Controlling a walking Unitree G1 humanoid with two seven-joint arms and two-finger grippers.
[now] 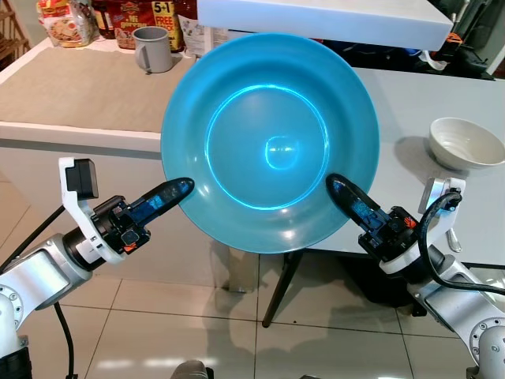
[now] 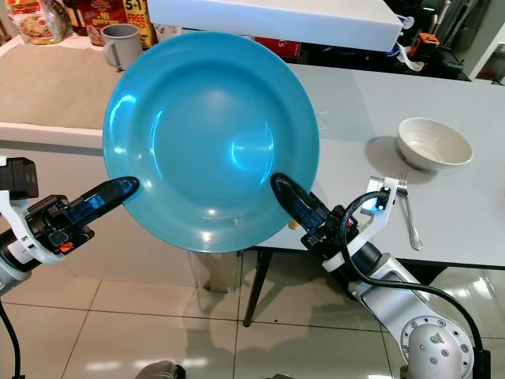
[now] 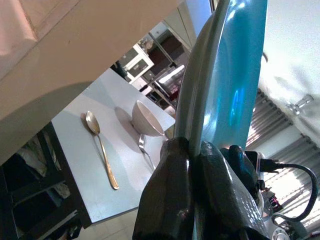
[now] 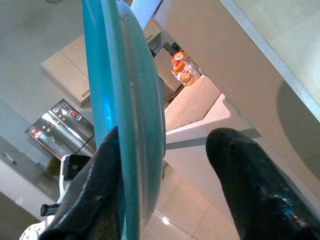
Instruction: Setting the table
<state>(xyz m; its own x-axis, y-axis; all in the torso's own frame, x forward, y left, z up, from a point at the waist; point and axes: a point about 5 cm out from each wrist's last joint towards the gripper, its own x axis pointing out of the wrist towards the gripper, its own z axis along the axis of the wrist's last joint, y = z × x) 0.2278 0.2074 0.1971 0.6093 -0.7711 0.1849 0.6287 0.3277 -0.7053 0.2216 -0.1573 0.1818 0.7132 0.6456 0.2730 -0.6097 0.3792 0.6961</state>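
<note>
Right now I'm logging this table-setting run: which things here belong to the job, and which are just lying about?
Belongs to the job:
blue plate, pinched at its rim by the left claw, right claw at the opposite rim
white bowl on the grey table
fork and spoon beside the bowl

Lying about:
grey mug
snack packets on the counter

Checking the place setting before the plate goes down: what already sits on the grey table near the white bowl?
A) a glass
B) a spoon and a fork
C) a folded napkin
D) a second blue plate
B: the left wrist view shows a spoon lying beside the white bowl, with a fork by the bowl.
</note>
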